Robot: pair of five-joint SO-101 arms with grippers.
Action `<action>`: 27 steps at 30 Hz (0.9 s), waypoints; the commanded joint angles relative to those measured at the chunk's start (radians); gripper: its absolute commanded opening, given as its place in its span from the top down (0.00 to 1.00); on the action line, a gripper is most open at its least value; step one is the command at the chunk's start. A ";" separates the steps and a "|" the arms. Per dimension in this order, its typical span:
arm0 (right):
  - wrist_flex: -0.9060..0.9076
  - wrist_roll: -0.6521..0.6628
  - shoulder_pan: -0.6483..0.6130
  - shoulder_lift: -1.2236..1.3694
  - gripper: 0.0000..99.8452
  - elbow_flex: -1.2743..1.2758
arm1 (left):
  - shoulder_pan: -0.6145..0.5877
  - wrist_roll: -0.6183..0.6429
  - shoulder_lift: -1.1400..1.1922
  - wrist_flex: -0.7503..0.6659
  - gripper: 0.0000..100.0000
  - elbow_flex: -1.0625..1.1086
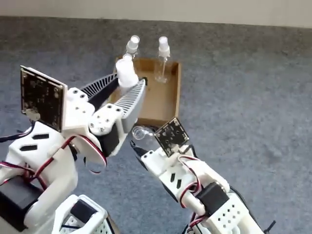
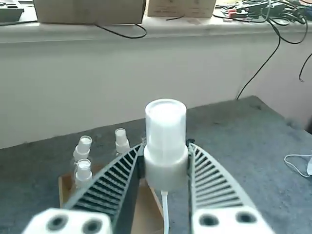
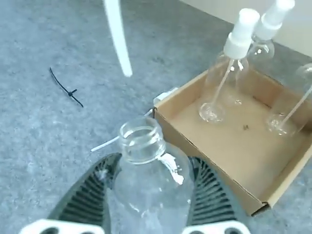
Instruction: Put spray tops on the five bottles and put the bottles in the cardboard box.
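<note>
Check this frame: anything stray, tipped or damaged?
A black cable tie lies loose on the grey mat, apart from the cardboard box; a dark speck sits on the box floor. The bottles inside stand upright. The left pincer's spray top and right pincer's bottle look intact.

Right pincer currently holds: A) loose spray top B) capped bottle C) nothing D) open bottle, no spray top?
D: the right pincer is shut on a clear bottle with a bare open neck; the spray top sits in the left pincer.
</note>
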 commanded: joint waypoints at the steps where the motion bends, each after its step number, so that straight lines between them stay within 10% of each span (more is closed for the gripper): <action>1: -0.036 -0.009 0.022 -0.079 1.00 0.027 | 0.053 0.012 -0.004 -0.025 1.00 0.004; 27: -0.033 -0.005 0.024 -0.260 1.00 0.041 | 0.039 0.005 -0.012 -0.026 1.00 0.159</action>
